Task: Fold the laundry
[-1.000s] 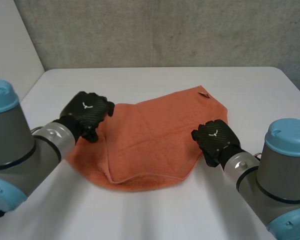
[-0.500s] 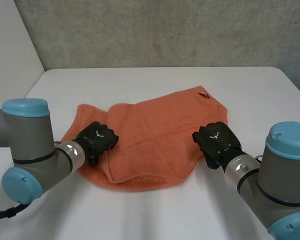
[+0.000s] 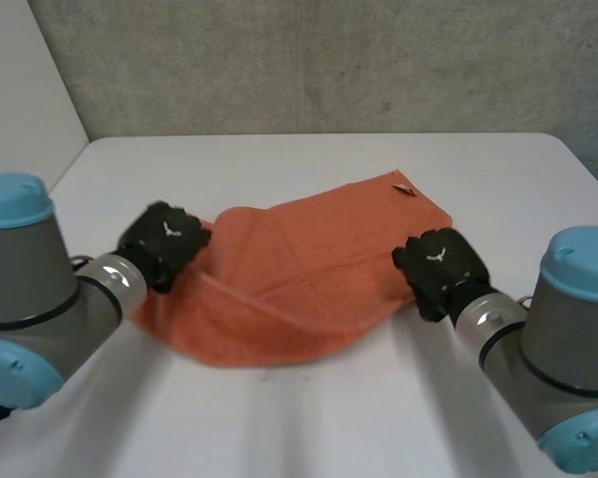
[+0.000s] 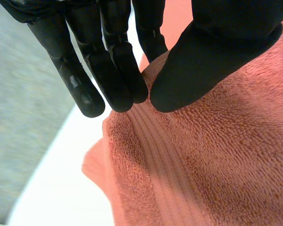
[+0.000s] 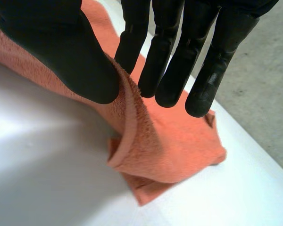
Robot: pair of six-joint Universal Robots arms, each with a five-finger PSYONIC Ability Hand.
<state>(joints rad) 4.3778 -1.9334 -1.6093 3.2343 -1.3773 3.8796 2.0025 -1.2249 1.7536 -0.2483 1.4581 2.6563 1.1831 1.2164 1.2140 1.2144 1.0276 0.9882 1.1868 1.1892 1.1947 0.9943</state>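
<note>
Orange terry, the towel (image 3: 299, 269) lay rumpled and loosely doubled on the white table (image 3: 309, 418) beneath it. Its near edge sagged in a curve, and a small tag (image 3: 407, 189) showed at its far corner. The left hand (image 3: 164, 239) pinched the towel's left edge between thumb and fingers. The right hand (image 3: 439, 269) pinched its right edge likewise. It looked not yet spread out for folding to me; next, both hands would need to carry their edges evenly and lay them flat.
</note>
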